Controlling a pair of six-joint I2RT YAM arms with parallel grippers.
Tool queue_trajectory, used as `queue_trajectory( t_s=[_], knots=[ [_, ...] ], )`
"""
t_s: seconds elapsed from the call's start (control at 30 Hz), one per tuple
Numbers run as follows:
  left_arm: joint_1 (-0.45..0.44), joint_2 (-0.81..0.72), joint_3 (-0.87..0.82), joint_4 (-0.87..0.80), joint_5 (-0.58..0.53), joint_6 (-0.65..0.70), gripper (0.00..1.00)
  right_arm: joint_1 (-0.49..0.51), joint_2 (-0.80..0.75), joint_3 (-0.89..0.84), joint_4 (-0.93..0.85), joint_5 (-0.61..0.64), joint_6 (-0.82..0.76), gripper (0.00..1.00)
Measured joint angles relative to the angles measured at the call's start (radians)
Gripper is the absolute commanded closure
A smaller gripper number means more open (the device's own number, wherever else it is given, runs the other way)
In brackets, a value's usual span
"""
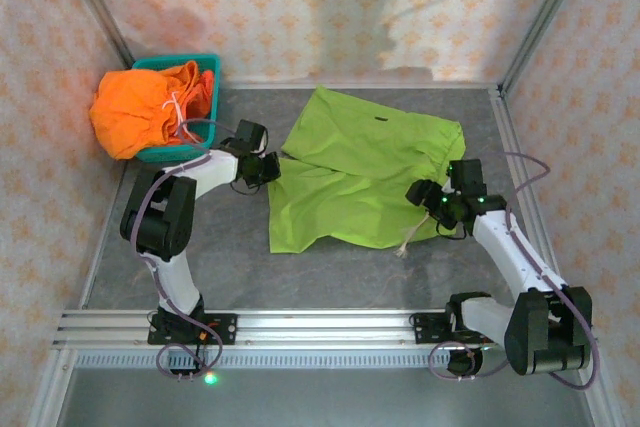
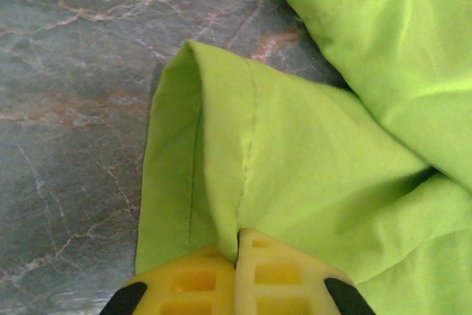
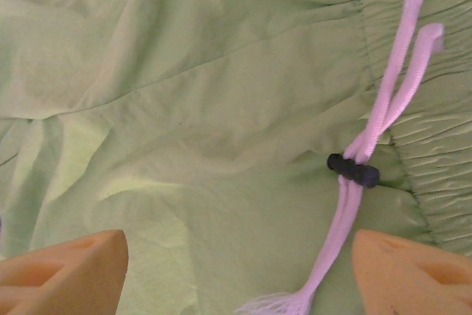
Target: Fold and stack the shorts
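Nearest, a metal rail (image 1: pixel 320 325) runs along the near edge of a grey marbled table (image 1: pixel 330 277), with both arm bases bolted to it. A little farther in, on the right, the right gripper (image 1: pixel 428 197) hangs with its jaws wide apart above the waistband end of the lime green shorts (image 1: pixel 350 172). Between its fingers lies a pale drawstring (image 3: pixel 383 108) threaded through a small dark toggle (image 3: pixel 354 171), its frayed end trailing nearward onto the table. The green shorts lie spread across the middle of the table, with a small dark logo (image 1: pixel 380 120) toward their far edge. At their left edge the left gripper (image 1: pixel 268 169) is clamped shut on a folded hem of the green fabric, its yellow fingers (image 2: pixel 280 271) pressed together. Farthest, in the far left corner, a teal basket (image 1: pixel 205 65) holds a heap of orange shorts (image 1: pixel 135 112) that spills over its left rim.
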Motion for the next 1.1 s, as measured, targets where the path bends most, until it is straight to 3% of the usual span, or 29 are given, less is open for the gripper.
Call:
queue_trajectory(
  t_s=[0.23,0.33,0.37,0.43,0.5,0.53,0.67,0.83,0.97,1.1],
  knots=[
    [0.023,0.003,0.212,-0.106,-0.023,0.037,1.00,0.000,0.008,-0.040,0.000,0.066,0.004,0.22],
    [0.043,0.035,0.340,-0.140,-0.023,0.057,0.95,0.000,0.026,-0.068,-0.001,0.087,0.009,0.22],
    [0.050,0.055,0.378,-0.149,-0.023,0.063,0.91,0.000,0.034,-0.075,-0.001,0.093,0.011,0.22],
    [0.063,0.104,0.441,-0.169,-0.023,0.074,0.71,0.000,0.046,-0.084,-0.003,0.098,0.015,0.23],
    [0.075,0.150,0.471,-0.185,-0.017,0.092,0.42,0.000,0.050,-0.090,-0.003,0.104,0.020,0.23],
    [0.080,0.163,0.471,-0.191,-0.014,0.096,0.37,0.000,0.049,-0.091,-0.003,0.104,0.023,0.23],
    [0.092,0.122,0.365,-0.198,0.002,0.102,0.28,0.000,0.016,-0.091,-0.003,0.086,0.039,0.23],
    [0.092,-0.198,0.077,-0.200,0.012,0.098,0.24,0.000,-0.078,-0.089,-0.015,0.059,0.073,0.23],
    [0.092,-0.496,-0.144,-0.181,0.012,0.065,0.28,0.000,-0.118,-0.089,-0.022,0.037,0.117,0.24],
    [0.092,-0.599,-0.330,-0.172,0.005,0.021,0.34,0.000,-0.122,-0.090,-0.023,0.021,0.148,0.26]
  ],
)
